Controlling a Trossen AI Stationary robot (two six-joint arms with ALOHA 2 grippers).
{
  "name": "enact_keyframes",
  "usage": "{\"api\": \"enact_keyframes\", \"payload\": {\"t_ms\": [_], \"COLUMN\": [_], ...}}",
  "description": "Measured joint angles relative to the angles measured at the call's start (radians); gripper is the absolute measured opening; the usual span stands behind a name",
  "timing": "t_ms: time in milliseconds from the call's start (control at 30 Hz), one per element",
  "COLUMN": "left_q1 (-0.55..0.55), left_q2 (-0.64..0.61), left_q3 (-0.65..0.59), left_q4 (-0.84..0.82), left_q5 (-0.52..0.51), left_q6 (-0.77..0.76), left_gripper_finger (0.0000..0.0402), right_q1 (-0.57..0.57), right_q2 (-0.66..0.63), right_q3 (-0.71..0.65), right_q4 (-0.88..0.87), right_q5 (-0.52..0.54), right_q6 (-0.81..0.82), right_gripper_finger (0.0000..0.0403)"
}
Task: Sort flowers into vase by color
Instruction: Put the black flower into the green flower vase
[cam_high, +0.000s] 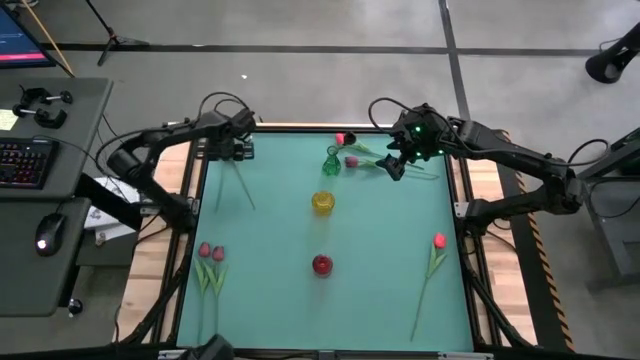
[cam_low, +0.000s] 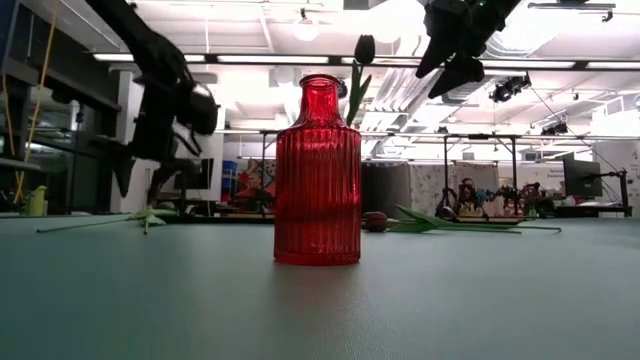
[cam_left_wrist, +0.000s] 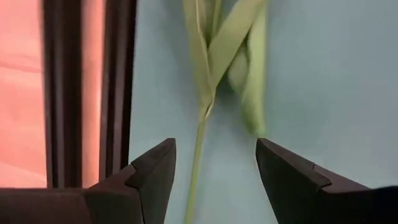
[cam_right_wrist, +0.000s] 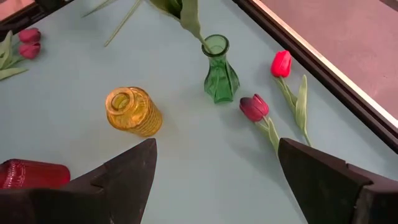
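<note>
The bench (cam_high: 390, 300) has a green top. Three small vases stand in a line down its middle in the high view. The green vase (cam_high: 332, 162) is nearest the top of the frame, the yellow vase (cam_high: 323, 202) is below it, and the red vase (cam_high: 321, 264) is lowest. In the low view the red vase fills the middle of the frame, and a dark bud on a stem shows just above and behind its neck. None of the vases shows any label or writing that can be read.

The left gripper (cam_high: 240, 150) is at the upper left of the bench. Its two fingers are apart, one on each side of a thin green stem (cam_left_wrist: 198, 158) with long leaves; they are not squeezing it.

The right gripper (cam_high: 396, 165) hangs in the air at the upper right of the bench, just right of the green vase. Its fingers are spread wide and hold nothing.

A red tulip (cam_right_wrist: 281, 63) and a dark maroon tulip (cam_right_wrist: 254, 107) lie flat on the bench beside the green vase, close to each other. Two pink tulips (cam_high: 211, 253) lie side by side at the lower left of the high view. One more red tulip (cam_high: 438, 242) lies alone at the lower right, well apart from the vases.
</note>
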Motion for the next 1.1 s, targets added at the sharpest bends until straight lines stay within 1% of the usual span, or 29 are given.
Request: {"api": "enact_keyframes", "payload": {"t_ms": [67, 267, 467, 567, 700, 833, 933, 1033, 1100], "left_q1": [0.018, 0.059, 0.058, 0.047, 0.018, 0.007, -0.001, 0.000, -0.004], "left_q2": [0.023, 0.060, 0.077, 0.097, 0.136, 0.165, 0.171, 0.158, 0.141], "left_q3": [-0.001, 0.000, 0.000, 0.000, -0.017, -0.027, -0.027, -0.029, -0.031], "left_q4": [0.000, 0.053, 0.064, 0.065, 0.064, 0.089, 0.096, 0.108, 0.110], "left_q5": [0.025, 0.022, 0.000, -0.036, -0.111, -0.120, -0.115, -0.091, -0.075], "left_q6": [0.016, 0.097, 0.078, 0.065, 0.024, -0.012, -0.036, -0.052, -0.056], "left_gripper_finger": [0.0209, 0.0209, 0.0209, 0.0206, 0.0193, 0.0170, 0.0144, 0.0102, 0.0057], "right_q1": [0.000, 0.000, 0.000, 0.000, 0.000, 0.001, 0.002, 0.011, 0.023], "right_q2": [0.000, 0.000, 0.000, 0.000, 0.000, 0.000, 0.000, 0.000, 0.000], "right_q3": [0.000, 0.000, 0.000, 0.000, 0.000, 0.000, 0.000, 0.000, 0.000], "right_q4": [0.000, 0.000, 0.000, 0.000, 0.000, -0.003, -0.011, -0.013, -0.015], "right_q5": [0.000, 0.001, 0.002, 0.004, 0.007, 0.008, 0.008, 0.017, 0.038], "right_q6": [0.002, 0.022, 0.050, 0.053, 0.068, 0.088, 0.090, 0.090, 0.090], "right_gripper_finger": [0.0325, 0.0325, 0.0325, 0.0325, 0.0325, 0.0325, 0.0325, 0.0325, 0.0325]}}
